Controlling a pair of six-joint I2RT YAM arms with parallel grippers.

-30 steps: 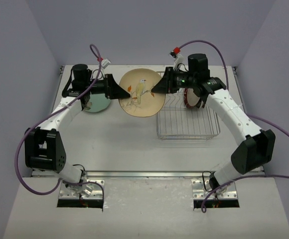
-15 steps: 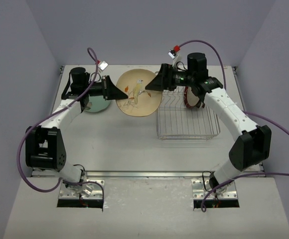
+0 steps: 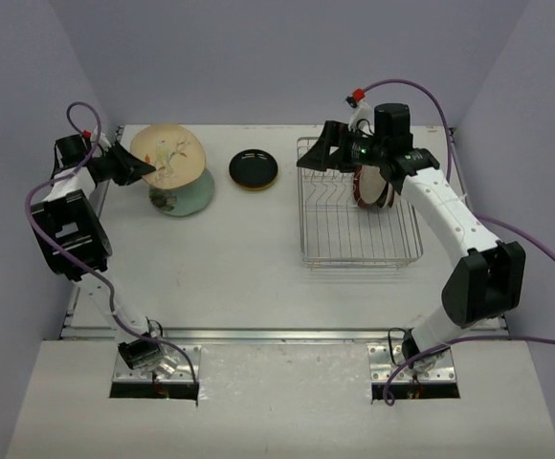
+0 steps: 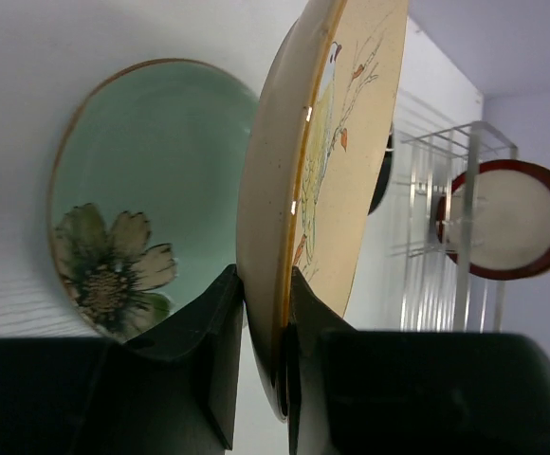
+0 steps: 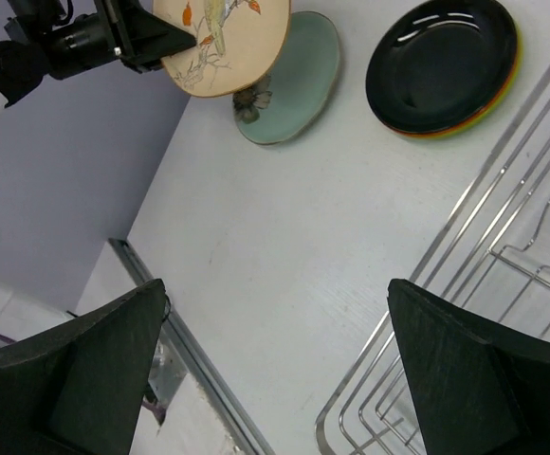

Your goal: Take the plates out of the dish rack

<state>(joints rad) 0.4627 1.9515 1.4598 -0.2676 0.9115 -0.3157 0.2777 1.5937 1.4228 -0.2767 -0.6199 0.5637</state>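
Note:
My left gripper (image 3: 142, 168) is shut on the rim of the cream bird-painted plate (image 3: 169, 156), which hangs tilted over the pale teal flower plate (image 3: 188, 197) lying at the table's far left. In the left wrist view both fingers (image 4: 220, 322) press the cream plate's (image 4: 351, 142) edge, with the teal plate (image 4: 142, 180) behind. My right gripper (image 3: 318, 157) stands open and empty over the far left corner of the dish rack (image 3: 359, 239). A brown-rimmed plate (image 3: 373, 185) stands upright in the rack. The right wrist view shows the cream plate (image 5: 226, 36) and the rack's wires (image 5: 484, 284).
A black plate (image 3: 254, 169) lies on the table between the teal plate and the rack; the right wrist view shows the black plate (image 5: 441, 62) resting on orange and green rims. Grey walls close in the table on three sides.
The right gripper let go of the cream plate, opened wide and drew back to the rack. The left arm swung the plate left, over the teal plate.

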